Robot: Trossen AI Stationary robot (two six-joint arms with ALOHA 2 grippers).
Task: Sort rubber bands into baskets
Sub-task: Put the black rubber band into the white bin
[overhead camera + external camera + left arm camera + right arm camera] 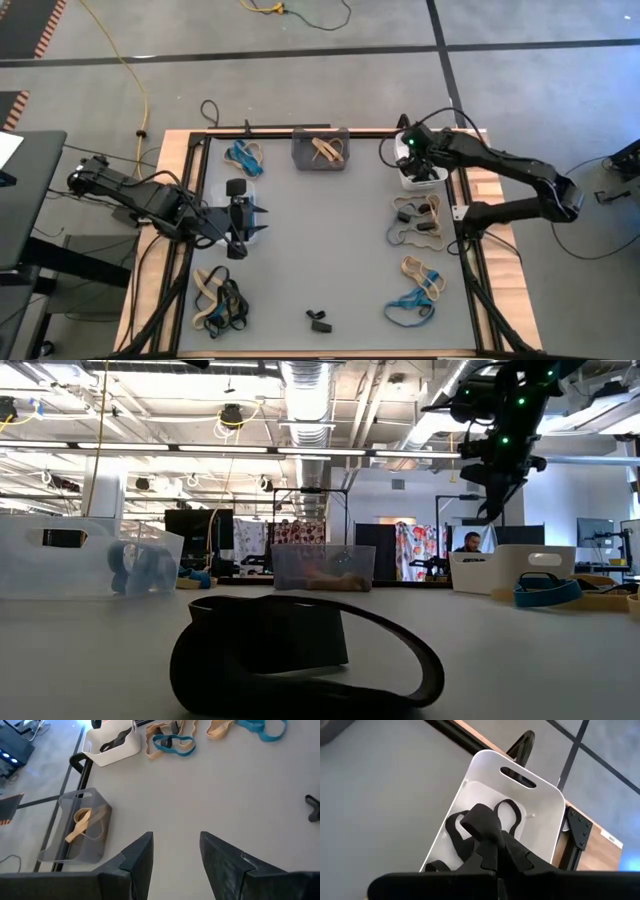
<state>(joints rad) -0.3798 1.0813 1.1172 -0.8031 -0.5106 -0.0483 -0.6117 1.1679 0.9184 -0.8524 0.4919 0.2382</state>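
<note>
Right gripper (487,832) hangs over the white basket (540,795) at the table's far right corner, fingers pressed together on a black band (480,820) that droops into the basket; more black bands (452,832) lie inside. The basket sits close to the table's right edge. Left gripper (262,222) hovers over the clear basket at mid-left, fingers (137,857) spread, nothing between them.

Grey basket (320,150) at far centre against the far edge, tan bands (327,150) inside. Clear basket (243,158) at mid-left, blue and tan band (241,155) on the table just beyond it.

Loose bands: a tan, blue and black pile (218,300) near left by the left edge; tan and black ones (418,222) along the right edge just near of the white basket; tan (420,270) and blue (410,308) ones nearer still on the right; one black band (319,321) near centre by the near edge. The table's middle (330,240) is open between both arms.
</note>
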